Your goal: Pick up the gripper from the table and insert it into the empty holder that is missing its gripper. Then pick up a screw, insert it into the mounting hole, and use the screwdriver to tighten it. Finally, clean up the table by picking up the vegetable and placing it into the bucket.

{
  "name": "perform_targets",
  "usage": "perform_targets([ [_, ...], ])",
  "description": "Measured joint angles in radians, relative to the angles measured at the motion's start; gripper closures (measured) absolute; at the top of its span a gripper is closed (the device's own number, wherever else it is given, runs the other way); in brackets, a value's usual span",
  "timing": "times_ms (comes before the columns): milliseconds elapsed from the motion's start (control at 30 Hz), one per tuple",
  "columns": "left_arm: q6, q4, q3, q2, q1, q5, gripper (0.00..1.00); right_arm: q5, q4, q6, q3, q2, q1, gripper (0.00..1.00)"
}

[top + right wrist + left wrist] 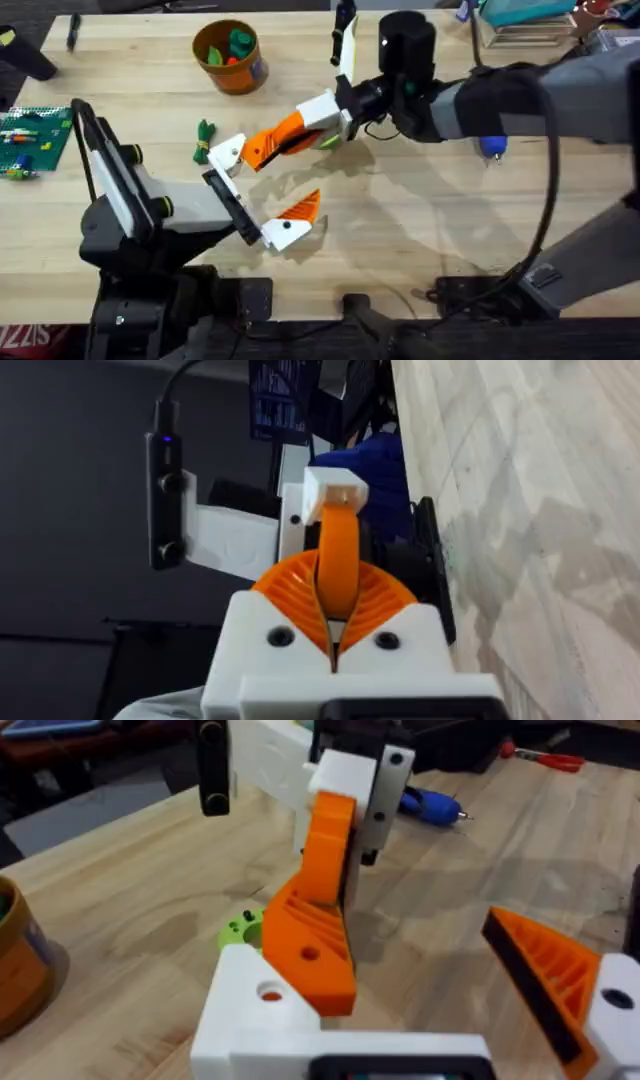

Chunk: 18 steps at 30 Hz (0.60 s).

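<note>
My right gripper (pixel 285 135) reaches in from the right, shut on the gripper (pixel 310 945), an orange ribbed wedge. The wedge's left end rests against the inner face of the holder (pixel 250 1020), the bare white finger of my left gripper (pixel 262 190). My left gripper is open, and its other finger carries an orange pad (pixel 550 975). The wedge lies sideways between my right fingers (pixel 338 570). The dark-green vegetable (pixel 204 140) lies left of the holder. The orange bucket (pixel 228 55) stands at the back. The blue screwdriver (pixel 430 808) lies beyond, partly under my right arm. The screw is out of view.
A bright green disc (pixel 240 930) lies on the table just behind the holder. A green brick plate (pixel 30 140) sits at the left edge. Boxes and tools (pixel 530 20) crowd the back right corner. Cables (pixel 440 290) run along the front edge.
</note>
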<state>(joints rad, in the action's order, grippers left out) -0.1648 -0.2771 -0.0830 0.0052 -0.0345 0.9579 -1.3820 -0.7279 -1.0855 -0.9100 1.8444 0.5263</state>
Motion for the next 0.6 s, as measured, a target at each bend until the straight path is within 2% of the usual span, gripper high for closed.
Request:
perform_targets([
  [300, 0.031, -0.001, 0.000, 0.002, -0.003, -0.029, 0.015, -0.001, -0.024, -0.012, -0.003, 0.028, 0.033, 0.995],
  [467, 0.035, -0.001, 0.000, 0.002, -0.011, -0.053, 0.015, 0.025, -0.035, -0.056, -0.003, 0.028, 0.066, 0.995],
  [600, 0.032, 0.001, 0.000, 0.002, -0.012, -0.059, 0.015, 0.062, -0.109, -0.120, -0.003, 0.028, 0.086, 0.995],
])
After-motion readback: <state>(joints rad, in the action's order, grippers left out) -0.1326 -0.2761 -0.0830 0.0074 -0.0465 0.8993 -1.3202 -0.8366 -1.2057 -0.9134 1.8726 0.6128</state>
